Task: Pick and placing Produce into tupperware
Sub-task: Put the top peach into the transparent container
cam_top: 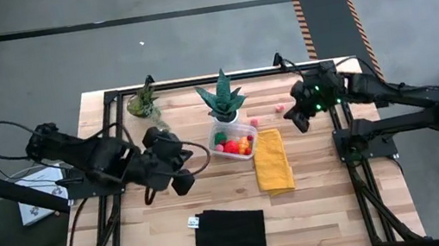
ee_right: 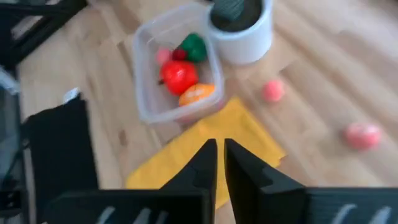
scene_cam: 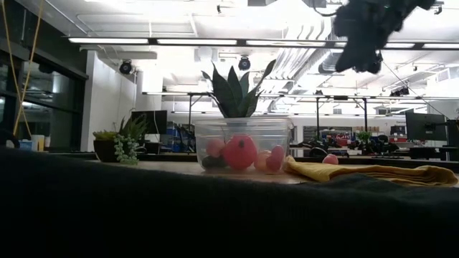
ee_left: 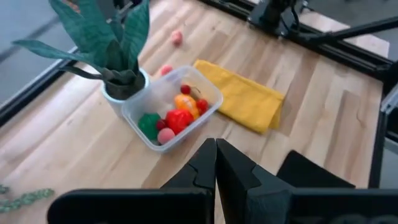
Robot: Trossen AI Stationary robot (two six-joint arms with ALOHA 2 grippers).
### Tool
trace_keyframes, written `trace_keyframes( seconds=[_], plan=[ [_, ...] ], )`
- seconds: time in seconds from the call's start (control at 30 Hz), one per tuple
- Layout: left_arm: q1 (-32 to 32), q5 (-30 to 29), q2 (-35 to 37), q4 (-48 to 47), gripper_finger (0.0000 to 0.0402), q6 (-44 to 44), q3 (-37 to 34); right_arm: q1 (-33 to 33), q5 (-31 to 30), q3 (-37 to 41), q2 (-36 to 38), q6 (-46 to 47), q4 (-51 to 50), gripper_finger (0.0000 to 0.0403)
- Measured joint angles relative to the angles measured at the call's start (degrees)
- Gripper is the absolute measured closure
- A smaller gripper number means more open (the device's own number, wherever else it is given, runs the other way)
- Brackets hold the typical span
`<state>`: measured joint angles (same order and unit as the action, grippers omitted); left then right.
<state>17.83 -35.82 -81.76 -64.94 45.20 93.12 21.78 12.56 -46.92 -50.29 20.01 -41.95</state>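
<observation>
The tupperware (cam_top: 233, 141) sits mid-table before a white plant pot (cam_top: 225, 120), produce (cam_top: 237, 145) inside — two pink pieces (cam_top: 274, 114) loose nearby. The right gripper (cam_top: 301, 119) hovers beyond them, fingers closed, empty; the left gripper (cam_top: 174, 160) waits closed — empty, beside the box.

Near the centre of the high view, the clear square plastic tupperware (cam_top: 232, 144) holds small toy produce (cam_top: 234, 145). A white-potted spiky plant (cam_top: 223, 105) touches its upper edge. A folded yellow cloth (cam_top: 272, 160) lies just right; two small pink pieces (cam_top: 256, 121) lie above that cloth. A black cloth (cam_top: 230, 231) lies lower centre.
</observation>
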Motion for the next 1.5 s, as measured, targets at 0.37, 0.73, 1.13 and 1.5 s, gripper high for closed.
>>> trace_keyframes(
  seconds=[0.37, 0.73, 1.13, 1.5],
  plan=[
    [4.7, -12.7, 2.8, -1.6, 0.0401, 8.5, -4.0, 7.9, -5.2, -25.9, -23.2, -16.8, -20.4, 0.0369],
    [12.2, -20.8, 22.0, 2.1, 0.0401, 7.8, -13.9, 14.9, -5.5, -29.1, -33.3, -24.1, -22.2, 0.0259],
    [14.8, -15.2, 44.8, 41.0, 0.0402, -13.3, -43.4, 19.7, -4.4, -29.0, -37.3, -22.2, -20.7, 0.0201],
    [11.5, -6.1, 63.8, 54.7, 0.0402, -23.1, -61.6, 21.9, -2.4, -29.0, -37.4, -18.3, -24.5, 0.0201]
  ],
)
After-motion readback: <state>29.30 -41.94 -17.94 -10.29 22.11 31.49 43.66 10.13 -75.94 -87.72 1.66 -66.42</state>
